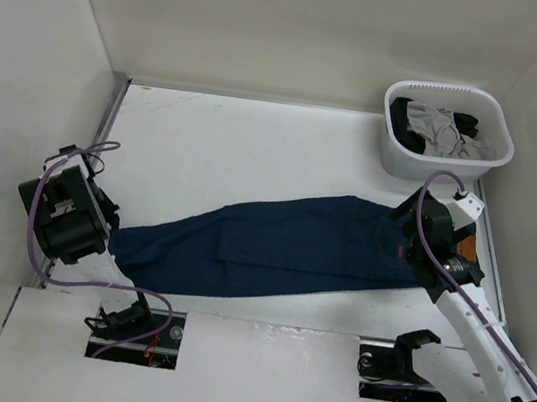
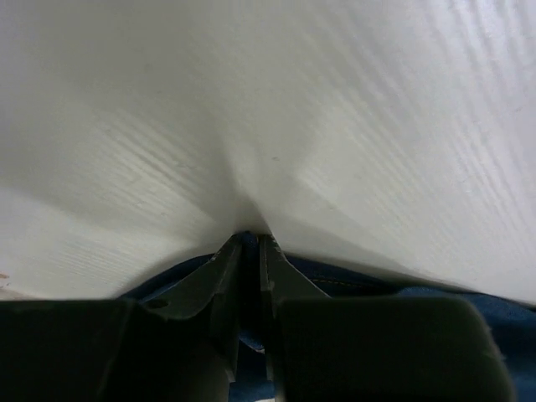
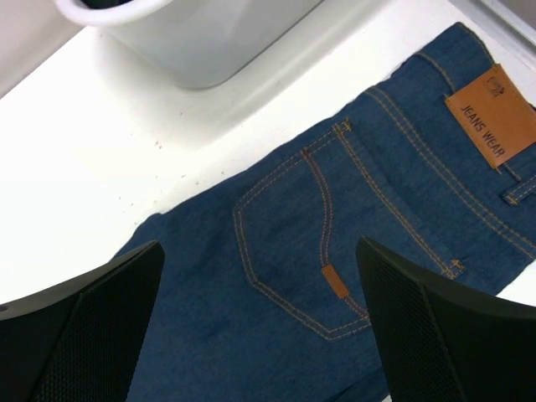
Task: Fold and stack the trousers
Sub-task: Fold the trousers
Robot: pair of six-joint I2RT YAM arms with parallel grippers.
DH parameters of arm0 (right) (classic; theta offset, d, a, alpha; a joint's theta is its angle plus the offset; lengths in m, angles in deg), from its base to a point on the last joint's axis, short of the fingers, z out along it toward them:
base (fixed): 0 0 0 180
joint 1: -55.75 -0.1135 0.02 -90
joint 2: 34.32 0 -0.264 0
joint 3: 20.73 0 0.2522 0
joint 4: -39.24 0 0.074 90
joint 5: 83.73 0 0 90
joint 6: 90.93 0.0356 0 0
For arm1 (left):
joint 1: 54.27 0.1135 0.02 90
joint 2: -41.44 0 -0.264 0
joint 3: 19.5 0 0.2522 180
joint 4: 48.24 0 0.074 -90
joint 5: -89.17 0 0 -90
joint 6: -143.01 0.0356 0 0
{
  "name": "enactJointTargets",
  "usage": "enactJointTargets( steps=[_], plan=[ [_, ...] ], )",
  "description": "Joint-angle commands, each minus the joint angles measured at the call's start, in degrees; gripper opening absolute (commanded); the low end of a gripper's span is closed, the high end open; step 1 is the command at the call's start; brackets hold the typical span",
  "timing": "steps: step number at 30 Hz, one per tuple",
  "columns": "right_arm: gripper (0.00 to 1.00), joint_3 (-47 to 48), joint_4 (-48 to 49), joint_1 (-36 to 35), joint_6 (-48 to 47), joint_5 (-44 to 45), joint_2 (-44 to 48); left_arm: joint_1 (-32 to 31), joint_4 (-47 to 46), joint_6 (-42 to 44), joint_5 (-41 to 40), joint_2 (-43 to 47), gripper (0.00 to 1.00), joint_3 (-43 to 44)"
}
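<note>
The dark navy trousers (image 1: 282, 244) lie flat and stretched across the table, waist at the right, leg ends at the left. My left gripper (image 1: 108, 235) is at the leg ends. In the left wrist view its jaws (image 2: 249, 244) are nearly together with blue denim (image 2: 377, 286) between them. My right gripper (image 1: 406, 244) is open well above the seat of the trousers. In the right wrist view its fingertips (image 3: 258, 251) straddle a back pocket (image 3: 293, 243), and the tan patch (image 3: 494, 117) shows at the waistband.
A white basket (image 1: 390, 143) holding grey and black garments stands at the back right, close behind my right gripper; its wall shows in the right wrist view (image 3: 193, 46). White walls enclose the table on three sides.
</note>
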Motion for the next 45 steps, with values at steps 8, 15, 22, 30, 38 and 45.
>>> enactJointTargets(
  steps=[8,15,22,30,38,45],
  plan=[
    [1.00,-0.02,2.25,3.34,-0.16,-2.67,-1.30,-9.81,-5.24,0.82,3.56,-7.23,0.00,21.90],
    [1.00,1.03,7.35,-0.34,-9.20,-18.23,-8.85,-8.23,-5.42,5.12,-0.31,-16.73,0.09,36.07],
    [1.00,4.89,11.30,-12.02,-15.71,-23.86,-17.02,-5.50,-13.13,17.40,-0.58,-9.02,0.51,34.24],
    [0.92,13.67,9.11,-18.63,-19.67,-29.75,-30.73,-7.52,-23.19,55.16,4.76,9.52,0.59,11.68],
    [0.88,25.90,1.03,-28.03,-33.10,-29.14,-46.82,-5.77,-18.78,79.04,8.56,14.91,0.57,-6.11],
    [0.82,29.85,-1.43,-30.50,-36.55,-24.14,-54.47,-7.08,-18.42,79.48,7.60,12.54,0.57,-5.23]
  ],
)
